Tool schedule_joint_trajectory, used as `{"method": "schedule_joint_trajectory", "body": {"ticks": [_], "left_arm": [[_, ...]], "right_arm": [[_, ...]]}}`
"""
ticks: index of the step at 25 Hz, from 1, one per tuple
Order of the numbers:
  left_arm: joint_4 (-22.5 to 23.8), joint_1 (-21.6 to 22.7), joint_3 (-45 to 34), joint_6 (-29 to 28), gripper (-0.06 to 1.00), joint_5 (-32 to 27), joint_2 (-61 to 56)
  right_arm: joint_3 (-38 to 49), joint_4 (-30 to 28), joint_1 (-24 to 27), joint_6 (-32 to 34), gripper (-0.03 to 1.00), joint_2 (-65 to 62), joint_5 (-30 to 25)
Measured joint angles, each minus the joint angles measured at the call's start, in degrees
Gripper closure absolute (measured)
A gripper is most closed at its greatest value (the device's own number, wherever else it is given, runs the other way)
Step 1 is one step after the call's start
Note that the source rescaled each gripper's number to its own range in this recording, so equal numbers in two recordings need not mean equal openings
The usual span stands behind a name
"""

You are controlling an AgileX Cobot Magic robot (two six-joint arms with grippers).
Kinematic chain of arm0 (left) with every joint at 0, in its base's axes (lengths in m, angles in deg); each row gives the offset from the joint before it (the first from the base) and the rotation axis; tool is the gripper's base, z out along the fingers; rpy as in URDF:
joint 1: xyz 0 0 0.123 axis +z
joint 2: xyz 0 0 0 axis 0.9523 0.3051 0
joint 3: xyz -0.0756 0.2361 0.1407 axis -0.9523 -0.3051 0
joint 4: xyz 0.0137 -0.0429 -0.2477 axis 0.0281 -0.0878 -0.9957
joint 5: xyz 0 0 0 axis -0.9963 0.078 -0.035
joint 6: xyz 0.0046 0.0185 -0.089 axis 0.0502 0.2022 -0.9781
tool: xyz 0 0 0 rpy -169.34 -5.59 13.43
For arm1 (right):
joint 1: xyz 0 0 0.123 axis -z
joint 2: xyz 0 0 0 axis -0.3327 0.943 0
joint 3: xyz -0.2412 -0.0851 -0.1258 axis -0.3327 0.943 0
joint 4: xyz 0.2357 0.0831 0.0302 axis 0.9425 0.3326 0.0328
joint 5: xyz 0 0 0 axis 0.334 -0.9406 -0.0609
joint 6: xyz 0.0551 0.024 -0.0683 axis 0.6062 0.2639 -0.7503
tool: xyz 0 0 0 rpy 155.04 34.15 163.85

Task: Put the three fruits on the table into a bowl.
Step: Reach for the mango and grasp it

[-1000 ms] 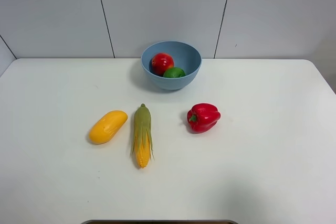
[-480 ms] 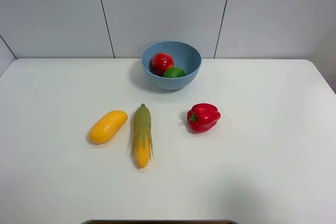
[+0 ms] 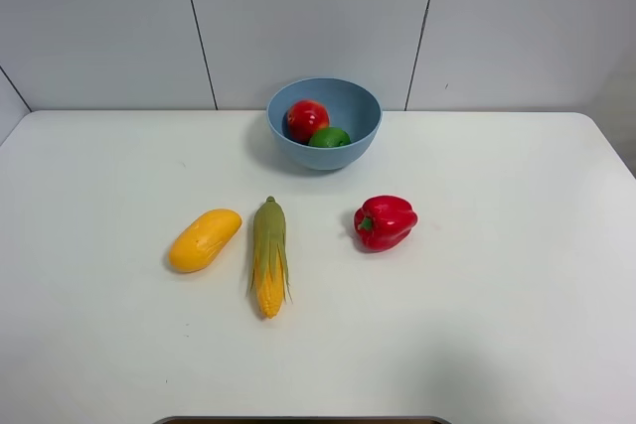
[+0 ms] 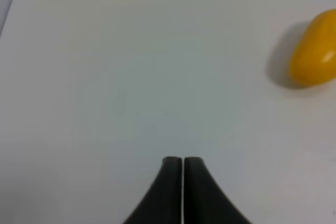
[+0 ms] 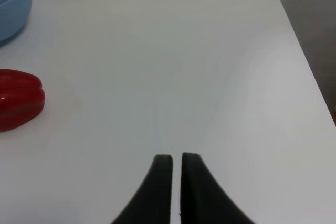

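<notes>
Here, the light-blue bowl [image 3: 348, 154] stands at the far middle of the white surface [image 3: 497, 295], close to the panelled wall. Two of the fruits lie inside it: the glossy red pomegranate-like fruit [image 3: 307, 119] towards the left of the bowl, and the small green lime [image 3: 329, 137] just beside it, touching it and nearer the front rim. The third fruit, the yellow-orange mango [image 3: 204, 239], lies outside on the surface, well in front of the bowl and to its left, set at a slant. Just to the right of the mango lies a corn cob [image 3: 269, 256], husk end towards the bowl, near the mango but apart from it. A red bell pepper [image 3: 385, 221] rests further right, in front of the bowl.

Neither arm appears in the high view. In the left wrist view the left jaws are clenched tip to tip over bare surface and grasp nothing, with the mango off to one side. The right jaws are likewise drawn together, a thin slit between the tips, and grasp nothing; the pepper and the bowl's edge show at the side.
</notes>
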Motion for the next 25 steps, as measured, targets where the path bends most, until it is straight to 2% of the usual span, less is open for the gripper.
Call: {"method": "schedule_joint_trajectory", "body": {"ticks": [10,16,19,25], "left_arm": [[-2.4,0.0,13.2,2.7,0.94,1.6,22.1],[-6.7,0.0,21.0,10.3,0.86,0.8,36.0],[-7.6,0.0,23.3,13.7,0.7,-0.9,40.8],[-7.3,0.0,27.3,14.9,0.07,-1.5,49.2]], "right_arm": [[0.0,0.0,0.0,0.0,0.97,0.0,0.0],[0.0,0.0,0.0,0.0,0.97,0.0,0.0],[0.0,0.0,0.0,0.0,0.97,0.0,0.0],[0.0,0.0,0.0,0.0,0.97,0.0,0.0]]}}
